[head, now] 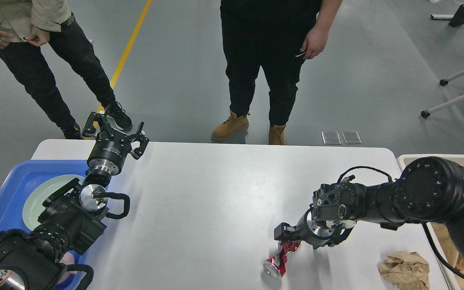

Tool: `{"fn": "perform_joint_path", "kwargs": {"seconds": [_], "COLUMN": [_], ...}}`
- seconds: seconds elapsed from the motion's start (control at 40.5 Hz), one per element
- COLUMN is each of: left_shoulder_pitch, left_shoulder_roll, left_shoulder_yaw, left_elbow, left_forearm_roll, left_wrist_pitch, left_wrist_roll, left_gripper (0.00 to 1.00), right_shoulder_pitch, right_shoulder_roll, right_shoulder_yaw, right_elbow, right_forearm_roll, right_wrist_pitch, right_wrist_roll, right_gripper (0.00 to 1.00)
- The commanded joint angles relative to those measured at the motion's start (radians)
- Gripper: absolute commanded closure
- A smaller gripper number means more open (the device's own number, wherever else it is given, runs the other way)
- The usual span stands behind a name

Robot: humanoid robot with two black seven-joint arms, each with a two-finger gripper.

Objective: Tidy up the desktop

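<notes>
The white desktop [216, 193] fills the middle of the head view. A crushed red can [279, 260] is at its front right, tilted with its silver end down and to the left. My right gripper [287, 237] is low over the desktop and shut on the can's upper end. My left gripper [113, 129] is open and empty, held up over the desktop's far left edge, beside the blue tray.
A blue tray [6, 193] with a pale green plate [40, 193] sits at the left. Crumpled brown paper [405, 268] lies at the front right. A beige bin [407, 159] stands off the right edge. Two people [270, 60] stand beyond the far edge.
</notes>
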Motion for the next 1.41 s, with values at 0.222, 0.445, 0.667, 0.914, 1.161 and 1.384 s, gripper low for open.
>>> {"fn": "perform_joint_path", "kwargs": {"seconds": [0.222, 0.445, 0.667, 0.914, 1.161, 1.384], "left_shoulder_pitch": [0.000, 0.000, -0.001, -0.001, -0.001, 0.000], "left_shoulder_roll": [0.000, 0.000, 0.000, 0.000, 0.000, 0.000], "left_shoulder_yaw": [0.000, 0.000, 0.000, 0.000, 0.000, 0.000], "left_elbow": [0.000, 0.000, 0.000, 0.000, 0.000, 0.000], "left_forearm_roll": [0.000, 0.000, 0.000, 0.000, 0.000, 0.000], "left_wrist_pitch": [0.001, -0.001, -0.001, -0.001, 0.001, -0.001], "left_wrist_roll": [0.000, 0.000, 0.000, 0.000, 0.000, 0.000], "left_gripper": [0.04, 0.04, 0.04, 0.04, 0.04, 0.04], "right_shoulder_pitch": [0.007, 0.070, 0.096, 0.129, 0.349, 0.615], "right_shoulder_roll": [-0.019, -0.100, -0.140, -0.229, -0.359, -0.528], "right_shoulder_yaw": [-0.015, -0.012, 0.001, 0.082, 0.100, 0.171], "right_elbow": [0.019, 0.022, 0.024, 0.021, 0.022, 0.034], "right_forearm_roll": [-0.001, 0.000, 0.002, 0.015, 0.018, 0.020], "right_wrist_pitch": [0.042, 0.042, 0.054, 0.043, 0.257, 0.681], "right_wrist_roll": [-0.030, -0.030, -0.026, -0.018, -0.021, -0.019], "right_gripper": [1.00, 1.00, 1.00, 0.00, 0.00, 0.00]}}
